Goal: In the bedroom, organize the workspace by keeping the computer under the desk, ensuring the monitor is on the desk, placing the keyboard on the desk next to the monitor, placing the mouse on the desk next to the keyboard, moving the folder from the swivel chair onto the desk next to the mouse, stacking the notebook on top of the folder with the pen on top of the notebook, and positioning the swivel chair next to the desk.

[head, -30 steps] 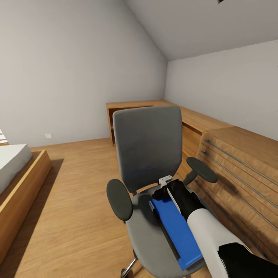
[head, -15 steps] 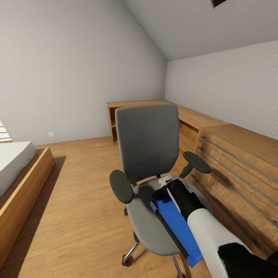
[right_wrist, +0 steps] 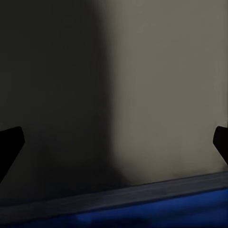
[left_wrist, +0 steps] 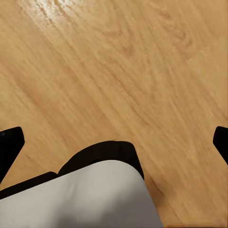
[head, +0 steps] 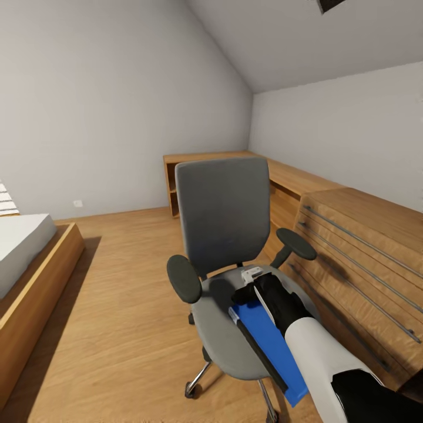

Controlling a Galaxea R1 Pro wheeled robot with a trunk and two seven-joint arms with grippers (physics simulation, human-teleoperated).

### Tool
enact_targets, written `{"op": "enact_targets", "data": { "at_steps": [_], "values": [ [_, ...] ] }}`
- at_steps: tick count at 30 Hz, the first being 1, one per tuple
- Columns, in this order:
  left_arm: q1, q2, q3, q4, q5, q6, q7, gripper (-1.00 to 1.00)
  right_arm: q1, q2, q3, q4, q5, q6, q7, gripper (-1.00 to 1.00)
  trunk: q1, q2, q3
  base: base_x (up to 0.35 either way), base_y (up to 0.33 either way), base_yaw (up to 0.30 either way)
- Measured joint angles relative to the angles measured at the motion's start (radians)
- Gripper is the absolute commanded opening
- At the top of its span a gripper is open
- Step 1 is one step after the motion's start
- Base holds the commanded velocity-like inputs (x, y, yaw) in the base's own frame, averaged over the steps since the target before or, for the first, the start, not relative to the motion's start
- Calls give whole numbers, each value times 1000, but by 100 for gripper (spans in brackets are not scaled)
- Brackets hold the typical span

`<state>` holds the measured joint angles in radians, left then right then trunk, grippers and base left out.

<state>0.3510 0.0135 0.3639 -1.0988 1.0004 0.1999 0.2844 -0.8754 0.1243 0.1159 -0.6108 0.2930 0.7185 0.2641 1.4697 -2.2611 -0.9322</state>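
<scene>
At the far left of the head view sits the corner of a bed, a pale mattress in a wooden frame, resting on the light wood floor that runs back to the grey wall. Near the middle stands the swivel chair, its grey backrest upright and facing the camera, its two dark round armrests out to either side and part of its chrome base with a castor showing beneath the seat. On the front part of the seat lies the folder, a bright blue flat rectangle whose near end juts out past the seat's front edge. The right gripper reaches in over the folder's far end, beside a small white fitting, with the black wrist and white forearm running back toward the lower right corner; from the right wrist view the two dark fingertips stand far apart at the frame's edges, so the fingers are spread and gripping nothing, with the grey chair upholstery ahead of them and the folder's blue edge close by. In the left wrist view the left gripper likewise has its dark tips wide apart over bare floor, holding nothing, with a white and black part of the robot's body near it. To the right of the chair a low wooden cabinet with metal rails runs along the right-hand wall, joined further back by a wooden shelf unit in the corner.
</scene>
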Motion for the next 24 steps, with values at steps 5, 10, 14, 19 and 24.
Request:
{"op": "enact_targets", "data": {
  "at_steps": [5,10,14,19,24],
  "values": [
    [0,0,1,0,0,0,0,100,1,0,0,0,-3,0,0,100,0,0,0,-40,-10,0],
    [0,0,1,1,0,0,0,100,2,1,0,-1,-4,-7,1,100,0,0,0,-12,-3,0],
    [0,0,1,1,0,0,1,100,3,1,0,-5,-4,-11,1,100,0,0,0,-4,-1,0],
    [0,0,1,1,0,0,1,100,8,1,-2,-14,-7,-62,2,100,0,0,0,-1,0,0],
    [0,0,1,2,0,0,1,100,17,1,-56,-69,-37,-211,5,100,0,0,0,0,0,0]
  ]
}}
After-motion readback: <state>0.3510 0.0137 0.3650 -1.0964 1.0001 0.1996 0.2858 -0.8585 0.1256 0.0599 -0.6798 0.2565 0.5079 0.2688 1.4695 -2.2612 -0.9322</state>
